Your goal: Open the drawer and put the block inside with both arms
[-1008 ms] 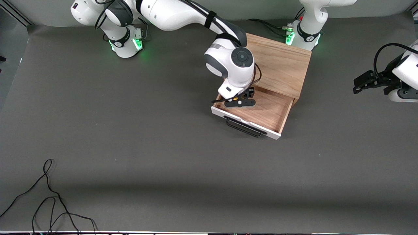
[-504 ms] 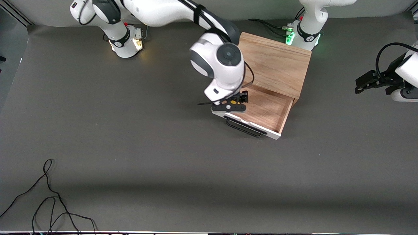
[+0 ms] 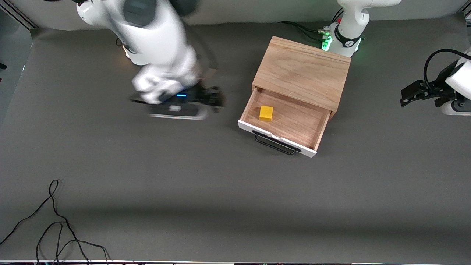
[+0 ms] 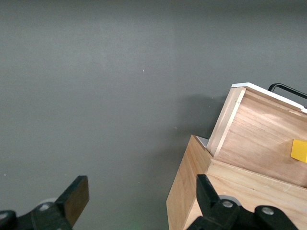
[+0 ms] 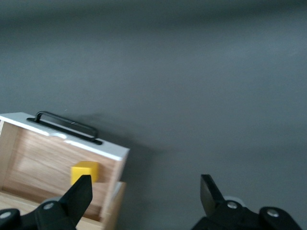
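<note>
The drawer (image 3: 294, 123) stands pulled out of the light oak box (image 3: 305, 71), its white front and black handle (image 3: 275, 143) toward the front camera. The yellow block (image 3: 266, 113) lies in the drawer, near the corner at the right arm's end. My right gripper (image 3: 217, 98) is open and empty over bare table beside the drawer. In the right wrist view the gripper (image 5: 145, 191) sees the block (image 5: 85, 171) and the handle (image 5: 64, 124). My left gripper (image 3: 406, 96) waits open at the left arm's end of the table. The left wrist view (image 4: 140, 196) shows the drawer (image 4: 259, 139) and the block (image 4: 300, 151).
A loose black cable (image 3: 55, 224) lies on the grey table mat near the front camera, at the right arm's end. Cables run along the table by the left arm's base (image 3: 342, 38), next to the box.
My right gripper has let go of the block, risen out of the drawer and swung toward the right arm's end. The block now lies uncovered in the drawer. The left arm has barely moved.
</note>
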